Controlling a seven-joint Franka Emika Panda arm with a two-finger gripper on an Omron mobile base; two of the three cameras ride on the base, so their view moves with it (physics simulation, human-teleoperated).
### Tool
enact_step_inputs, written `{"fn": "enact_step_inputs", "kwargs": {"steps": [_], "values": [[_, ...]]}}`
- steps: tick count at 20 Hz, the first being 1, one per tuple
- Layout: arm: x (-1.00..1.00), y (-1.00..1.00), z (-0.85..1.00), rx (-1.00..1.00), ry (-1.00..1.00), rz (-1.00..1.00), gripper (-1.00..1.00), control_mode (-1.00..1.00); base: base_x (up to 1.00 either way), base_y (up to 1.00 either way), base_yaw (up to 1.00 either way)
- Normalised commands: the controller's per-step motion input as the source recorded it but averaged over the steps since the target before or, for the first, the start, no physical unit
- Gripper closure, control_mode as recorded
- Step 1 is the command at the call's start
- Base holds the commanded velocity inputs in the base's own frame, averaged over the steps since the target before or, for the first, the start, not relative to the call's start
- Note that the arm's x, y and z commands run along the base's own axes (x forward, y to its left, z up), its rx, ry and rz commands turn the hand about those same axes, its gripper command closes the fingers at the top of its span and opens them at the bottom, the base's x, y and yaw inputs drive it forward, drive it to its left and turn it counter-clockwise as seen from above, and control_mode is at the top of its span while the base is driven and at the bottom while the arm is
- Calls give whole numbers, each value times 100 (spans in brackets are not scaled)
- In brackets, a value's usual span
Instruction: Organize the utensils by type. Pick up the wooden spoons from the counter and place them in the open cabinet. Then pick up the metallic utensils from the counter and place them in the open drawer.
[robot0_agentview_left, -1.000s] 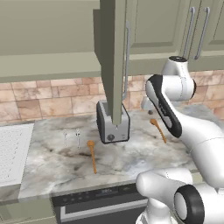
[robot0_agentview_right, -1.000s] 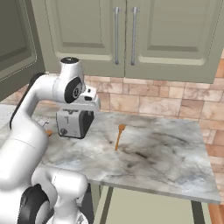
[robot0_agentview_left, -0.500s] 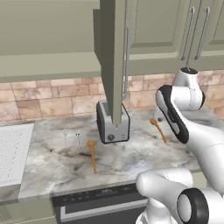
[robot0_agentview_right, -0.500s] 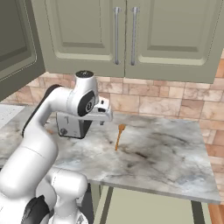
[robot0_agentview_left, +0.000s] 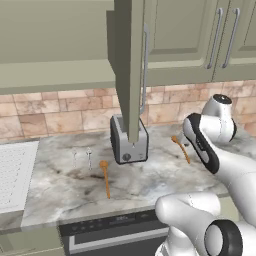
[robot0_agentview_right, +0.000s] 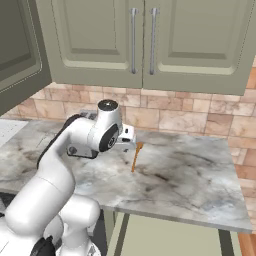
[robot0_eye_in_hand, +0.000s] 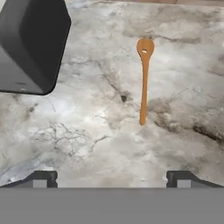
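Observation:
One wooden spoon (robot0_eye_in_hand: 144, 83) lies flat on the marbled counter (robot0_eye_in_hand: 83, 131), ahead of my open gripper (robot0_eye_in_hand: 111, 179) and a little right of its centre, with its bowl at the far end. Nothing is between the fingertips (robot0_eye_in_hand: 43, 179). From the right base view, the gripper (robot0_agentview_right: 128, 136) hovers just left of this spoon (robot0_agentview_right: 136, 155). The same spoon (robot0_agentview_left: 180, 148) lies right of the toaster, and a second wooden spoon (robot0_agentview_left: 105, 178) lies in front of it. Two thin metallic utensils (robot0_agentview_left: 82, 157) lie further left. The open cabinet (robot0_agentview_left: 55, 45) is above, its door (robot0_agentview_left: 131, 65) swung out. The open drawer is below the counter's front edge.
A dark grey toaster (robot0_agentview_left: 129, 142) stands at the back of the counter (robot0_agentview_left: 60, 195), right under the cabinet door's lower edge, and sits close on the left in the hand view (robot0_eye_in_hand: 33, 43). A white ribbed drainboard (robot0_agentview_left: 15, 172) is at the far left. Shut wall cupboards (robot0_agentview_right: 145, 40) hang above.
The arm has swung right, away from the toaster and towards the right-hand wooden spoon. The gripper has stayed open. The utensils have not moved.

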Motion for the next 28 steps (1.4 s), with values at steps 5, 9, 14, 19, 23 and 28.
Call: {"fn": "enact_step_inputs", "kwargs": {"steps": [5,9,14,19,23,28], "values": [[33,-5,-37,0,-23,0,-100,-100,0,0,0],[57,-14,-16,0,3,0,-100,-100,0,0,0],[57,-20,0,0,25,0,-100,-100,0,0,0],[40,-24,-4,0,23,0,-100,-100,0,0,0],[34,-21,-20,0,6,0,-100,-100,0,0,0],[22,-11,-39,0,0,0,-100,-100,0,0,0]]}}
